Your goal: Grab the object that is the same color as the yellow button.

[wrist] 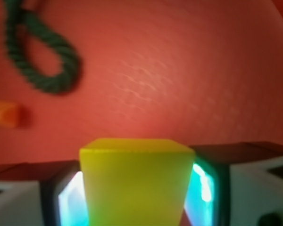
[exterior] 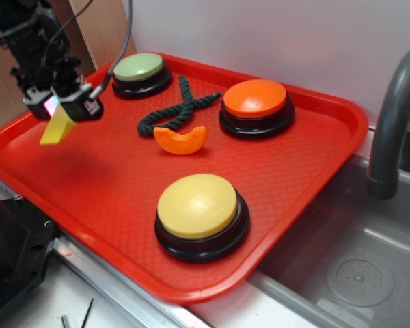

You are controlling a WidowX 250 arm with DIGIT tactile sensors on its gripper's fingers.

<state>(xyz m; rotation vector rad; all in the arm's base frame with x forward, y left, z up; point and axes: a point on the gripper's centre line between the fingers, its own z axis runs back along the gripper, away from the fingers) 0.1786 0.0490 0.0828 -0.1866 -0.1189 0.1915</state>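
Yellow wedge (exterior: pixel 57 128) is clamped in the end effector (exterior: pixel 63 104), lifted clear of the tray (exterior: pixel 314 171).
It is matched to the yellow button (exterior: pixel 197 205), so the grab looks achieved.

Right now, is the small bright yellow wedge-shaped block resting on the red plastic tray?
No, the small bright yellow wedge-shaped block hangs clamped in the tool, raised clear of the red plastic tray.

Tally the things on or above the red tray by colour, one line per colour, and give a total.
Yellow: 2, the yellow button and the yellow wedge block held in the tool
Orange: 2, the orange button and the orange crescent piece
Green: 2, the pale green button and the dark green rope
Total: 6
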